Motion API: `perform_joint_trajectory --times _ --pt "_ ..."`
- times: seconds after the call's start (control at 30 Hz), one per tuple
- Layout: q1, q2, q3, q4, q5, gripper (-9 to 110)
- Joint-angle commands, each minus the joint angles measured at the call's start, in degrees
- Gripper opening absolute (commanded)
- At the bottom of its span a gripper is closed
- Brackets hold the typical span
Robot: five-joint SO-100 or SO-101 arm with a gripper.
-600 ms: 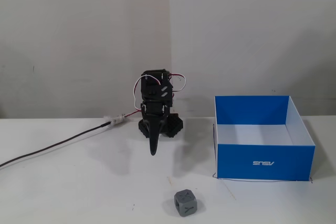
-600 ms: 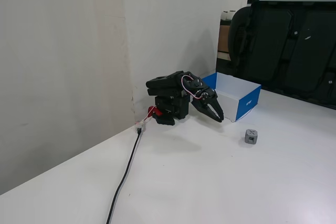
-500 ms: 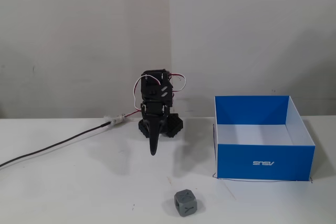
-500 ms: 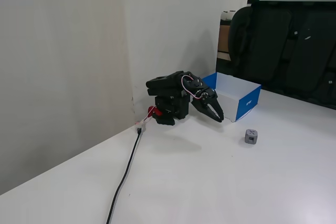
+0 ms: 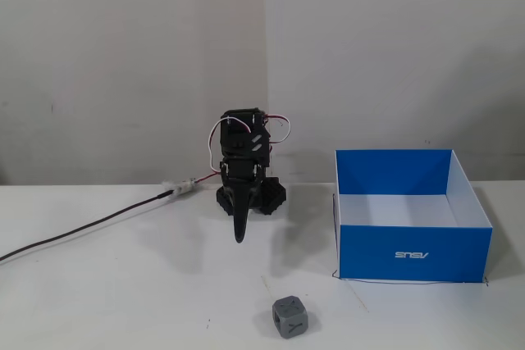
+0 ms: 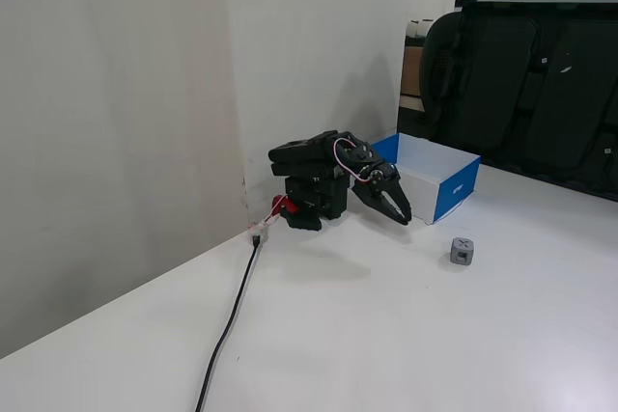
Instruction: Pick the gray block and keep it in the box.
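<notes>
The gray block [image 5: 290, 317] is a small cube with recessed marks and lies on the white table near the front edge; it also shows in the other fixed view [image 6: 462, 252]. The blue box [image 5: 413, 252] with a white inside and an upside-down ASUS logo stands to the right of the arm; it also shows in the other fixed view [image 6: 454, 190]. My black gripper [image 5: 239, 238] hangs folded, pointing down and forward, with its jaws together and nothing in them. It also shows in the other fixed view [image 6: 404, 218], well short of the block.
A black cable [image 5: 90, 227] runs from the arm's base to the left across the table, and shows in the other fixed view [image 6: 232, 320]. Black office chairs [image 6: 526, 94] stand beyond the table. A white wall is right behind the arm.
</notes>
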Motion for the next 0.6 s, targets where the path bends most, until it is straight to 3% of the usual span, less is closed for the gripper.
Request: perform_joint_trajectory --times 0.0,0.57 --pt "0.1 9.1 -0.8 -1.6 0.4 0" --pt "-0.2 9.1 -0.8 -1.6 0.0 0"
